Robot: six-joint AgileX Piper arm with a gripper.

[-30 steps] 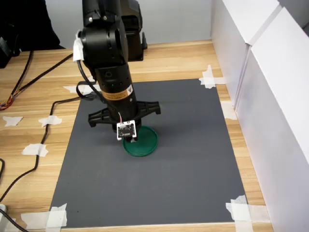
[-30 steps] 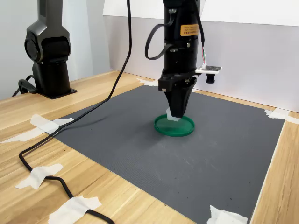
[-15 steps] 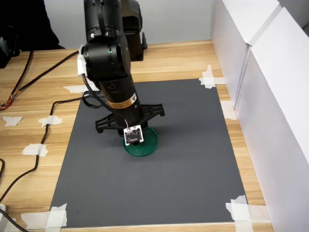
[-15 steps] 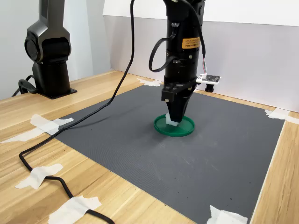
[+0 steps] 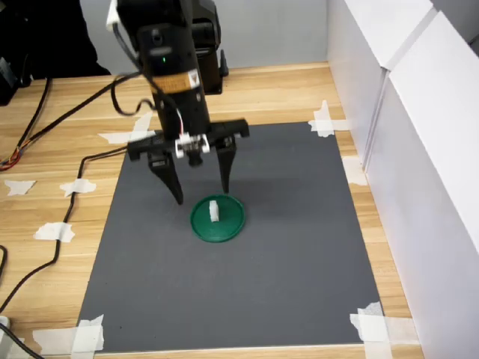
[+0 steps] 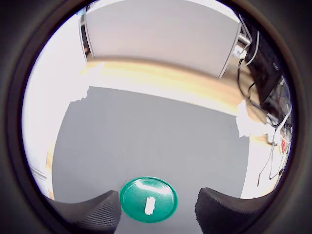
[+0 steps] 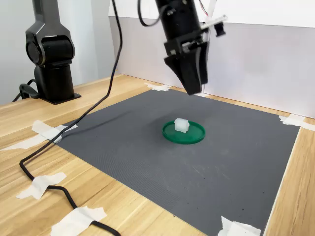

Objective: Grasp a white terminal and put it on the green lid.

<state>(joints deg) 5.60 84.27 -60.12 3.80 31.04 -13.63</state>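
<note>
The white terminal (image 5: 214, 211) stands free on the green lid (image 5: 229, 225), which lies near the middle of the grey mat. My gripper (image 5: 201, 194) hangs open well above the lid, a little behind it in the first exterior view, with nothing between its fingers. In the second exterior view the terminal (image 7: 181, 125) sits on the lid (image 7: 195, 134), near its middle, and the gripper (image 7: 196, 91) is raised clear of it. The wrist view shows the lid (image 6: 134, 195) with the terminal (image 6: 149, 205) on it, between the two dark fingertips (image 6: 97, 214).
The grey mat (image 5: 284, 247) is taped to the wooden table at its corners. White boxes (image 5: 419, 149) line the first exterior view's right. A black cable (image 7: 59, 142) runs along the mat's edge, and a second black arm base (image 7: 51, 64) stands at the second exterior view's left.
The gripper, shut on the terminal low over the lid, has opened, left the terminal on the lid and risen well above it.
</note>
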